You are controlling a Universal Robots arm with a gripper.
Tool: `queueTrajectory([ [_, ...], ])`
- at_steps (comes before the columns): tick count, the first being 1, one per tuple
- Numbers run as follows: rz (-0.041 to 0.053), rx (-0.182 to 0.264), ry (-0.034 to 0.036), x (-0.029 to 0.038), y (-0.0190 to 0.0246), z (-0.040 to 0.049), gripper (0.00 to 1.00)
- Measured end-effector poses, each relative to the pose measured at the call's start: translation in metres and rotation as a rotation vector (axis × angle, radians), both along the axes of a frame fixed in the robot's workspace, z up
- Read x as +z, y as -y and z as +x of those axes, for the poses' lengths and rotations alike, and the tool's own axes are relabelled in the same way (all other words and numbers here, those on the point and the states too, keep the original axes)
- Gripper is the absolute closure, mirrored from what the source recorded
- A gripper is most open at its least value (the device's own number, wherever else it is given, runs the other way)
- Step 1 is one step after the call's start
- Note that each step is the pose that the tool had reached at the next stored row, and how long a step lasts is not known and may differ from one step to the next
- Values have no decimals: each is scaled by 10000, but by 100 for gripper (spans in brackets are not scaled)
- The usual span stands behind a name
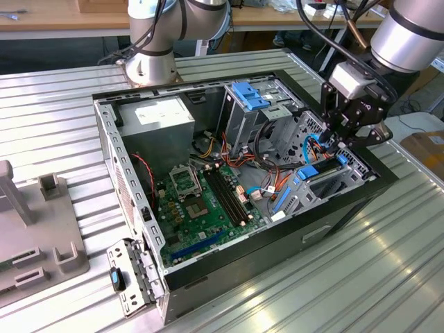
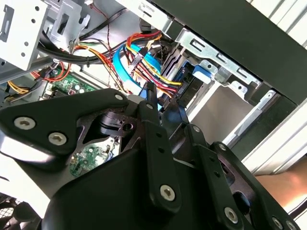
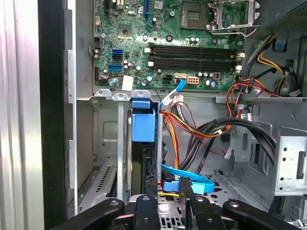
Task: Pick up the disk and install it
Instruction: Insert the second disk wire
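The disk stands on edge in the drive bay at the front corner of the open computer case, its blue plastic frame facing the motherboard. It also appears in the second wrist view as a dark body with a blue tab. My gripper hangs just above the disk's cable end, beside a blue data cable and red and yellow power wires. Its two black fingers stand a little apart with nothing held between them. In the exterior view the gripper is over the case's right corner.
The green motherboard covers part of the case floor. A grey power supply sits at the back. An upper drive cage with blue brackets stands behind the bay. Bundled cables cross the space beside it. A grey fixture lies on the exterior view's left.
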State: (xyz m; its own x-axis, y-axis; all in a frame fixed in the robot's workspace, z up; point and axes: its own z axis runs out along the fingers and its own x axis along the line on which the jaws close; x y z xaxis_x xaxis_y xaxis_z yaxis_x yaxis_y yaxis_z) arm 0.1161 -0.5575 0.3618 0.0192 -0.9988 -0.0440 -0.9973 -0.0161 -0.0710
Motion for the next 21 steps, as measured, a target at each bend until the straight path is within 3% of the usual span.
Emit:
queueTrajectory([
  [10, -3, -99, 1, -34, 0, -31, 68],
  [11, -3, -100, 0, -33, 0, -32, 70],
  [12, -3, -100, 1, -34, 0, -32, 83],
  [21, -3, -99, 8, -33, 2, -48, 84],
])
